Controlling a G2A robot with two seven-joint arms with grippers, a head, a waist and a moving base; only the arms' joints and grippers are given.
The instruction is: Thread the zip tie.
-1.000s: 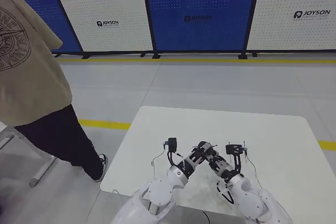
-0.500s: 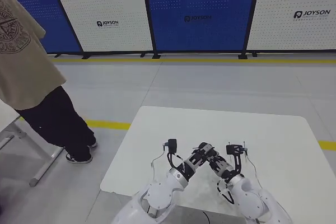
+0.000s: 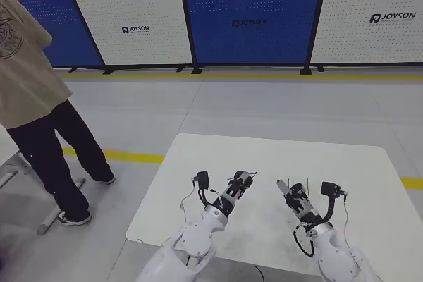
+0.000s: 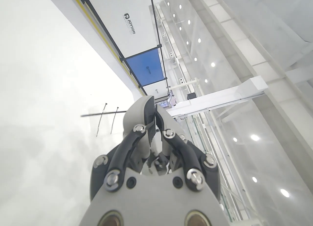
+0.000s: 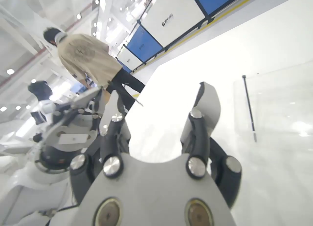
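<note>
My left gripper [image 4: 155, 112] is shut, and a thin black zip tie [image 4: 105, 114] sticks out sideways from between its fingers, well above the white table [image 3: 268, 151]. In the top view this left gripper [image 3: 242, 177] hovers over the table's near middle. My right gripper [image 3: 283, 185] is a short way to the right of it, apart from it. In its own wrist view the right gripper [image 5: 159, 90] is open with nothing between its fingers. Two loose zip ties [image 4: 101, 119] lie side by side on the table past the left gripper. One zip tie [image 5: 249, 107] lies beside the right gripper.
A clear sheet [image 5: 281, 104] lies flat on the table under the loose zip tie. The table's far half [image 3: 282, 148] is bare white. A person stands on the floor off the table's left side.
The two grippers were close together at the table's near middle. They have drawn apart, the left arm going left and the right arm going right. The person has walked farther left.
</note>
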